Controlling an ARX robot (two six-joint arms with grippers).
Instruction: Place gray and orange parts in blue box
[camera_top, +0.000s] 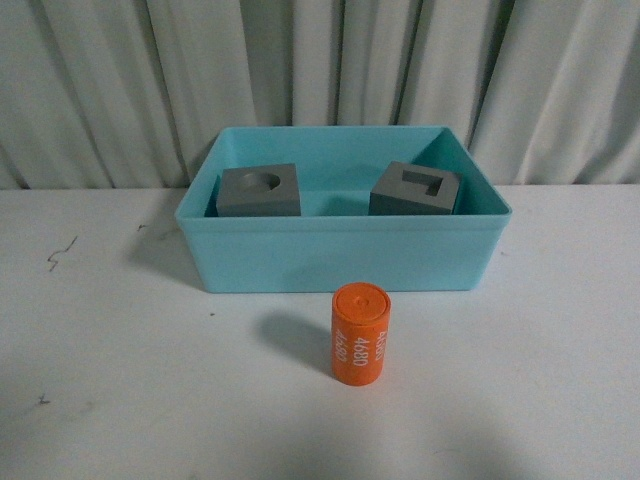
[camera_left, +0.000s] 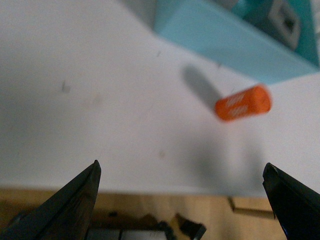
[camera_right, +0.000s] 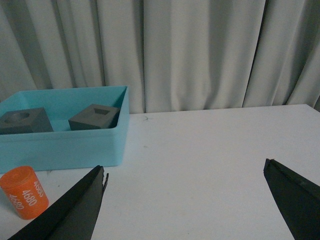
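In the front view, the blue box (camera_top: 340, 255) sits on the white table (camera_top: 120, 380) in front of a pale curtain (camera_top: 100, 90). 2 parts already lie inside it: the round-recess gray cube (camera_top: 259, 192) toward the left and the square-recess gray cube (camera_top: 415, 190) toward the right, well apart. The orange cylinder (camera_top: 359, 334), printed "4680", stands upright on the table just in front of the box's near wall, outside it. Neither arm shows here.

In the left wrist view, the left gripper (camera_left: 182, 200) hangs over the table's near edge with its jaws spread wide and nothing between them. The orange cylinder (camera_left: 243, 102) is well ahead of it, and the blue box (camera_left: 225, 37) lies beyond.

In the right wrist view, the right gripper (camera_right: 185, 205) is likewise spread wide and empty over bare table. The orange cylinder (camera_right: 24, 192) stands off to one side beside the blue box (camera_right: 65, 145), which holds both cubes.
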